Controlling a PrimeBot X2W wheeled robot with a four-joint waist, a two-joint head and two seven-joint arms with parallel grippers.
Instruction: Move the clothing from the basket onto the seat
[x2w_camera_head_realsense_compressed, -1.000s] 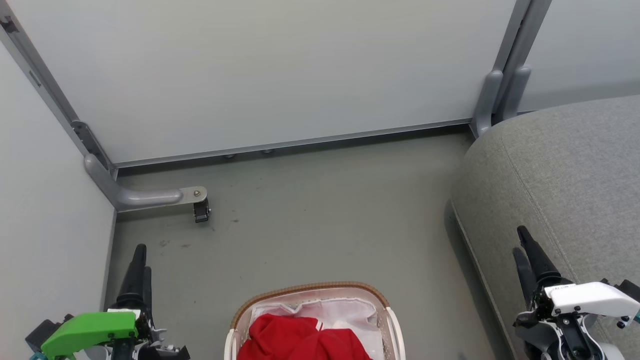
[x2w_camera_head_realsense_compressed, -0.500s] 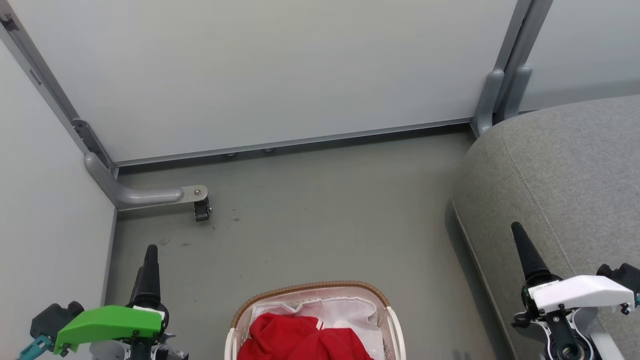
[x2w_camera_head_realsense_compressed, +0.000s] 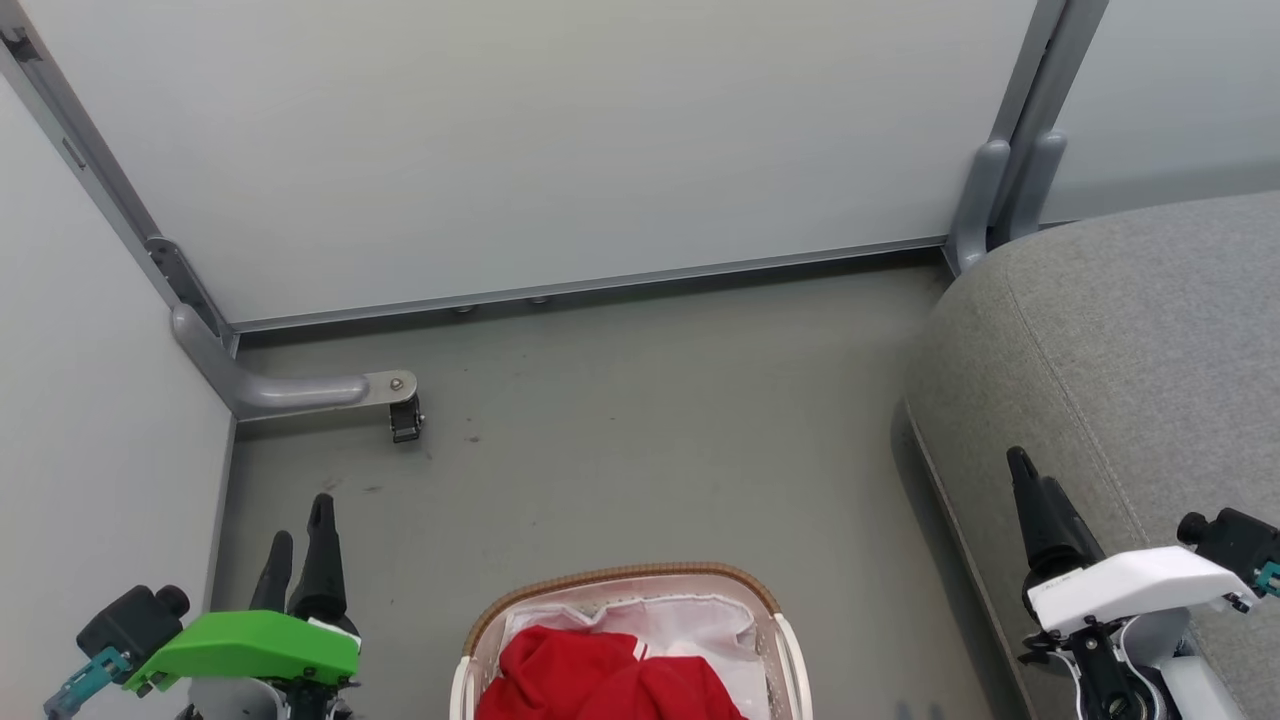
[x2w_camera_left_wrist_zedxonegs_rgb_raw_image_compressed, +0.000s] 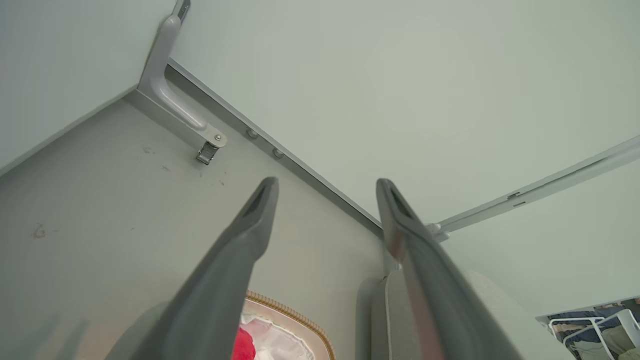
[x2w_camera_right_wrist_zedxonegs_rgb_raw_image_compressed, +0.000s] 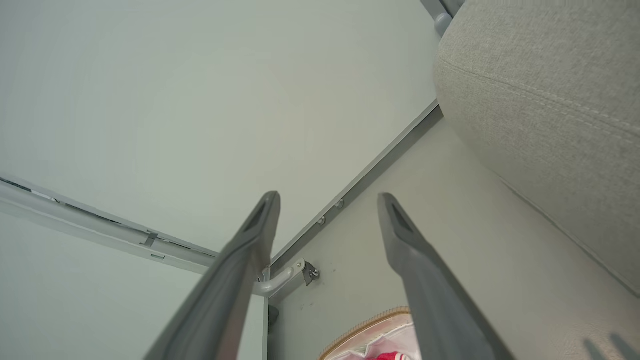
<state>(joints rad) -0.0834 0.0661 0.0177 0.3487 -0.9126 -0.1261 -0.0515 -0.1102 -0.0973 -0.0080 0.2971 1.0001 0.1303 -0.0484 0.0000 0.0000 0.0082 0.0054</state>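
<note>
Two grippers flank the basket (x2w_camera_head_realsense_compressed: 622, 576), a white perforated tub with a brown woven rim. The lower edge of the head view cuts it off, leaving its rounded far end in view, curving away from the robot; which way its long axis runs cannot be told. Inside it the clothing (x2w_camera_head_realsense_compressed: 590, 675) sits as a crumpled red heap, bunched toward the basket's left side and spreading rightward across it, a sliver of white trim near its crest; the heap points no clear way. A white liner (x2w_camera_head_realsense_compressed: 700, 625) shows behind and right of the heap, against the basket's far wall. Left of the basket the left gripper (x2w_camera_head_realsense_compressed: 302, 520), under a green housing (x2w_camera_head_realsense_compressed: 250, 645), holds its two dark fingers spread apart and empty, a gap the left wrist view confirms. Right of the basket the right gripper (x2w_camera_head_realsense_compressed: 1030, 468), under a white housing (x2w_camera_head_realsense_compressed: 1140, 585), is likewise parted and empty by the right wrist view, its fingers over the near edge of the seat (x2w_camera_head_realsense_compressed: 1130, 340). The seat, a grey upholstered cushion with a stitched seam, rises well to the basket's right, a strip of bare grey floor (x2w_camera_head_realsense_compressed: 650, 420) between them. Beyond the basket a pale wall panel (x2w_camera_head_realsense_compressed: 550, 140) meets the floor. Beyond and to its left a grey metal foot (x2w_camera_head_realsense_compressed: 290, 390) carries a small black caster (x2w_camera_head_realsense_compressed: 405, 425), and beyond and to its right a grey post (x2w_camera_head_realsense_compressed: 1000, 190) stands at the seat's far corner.
</note>
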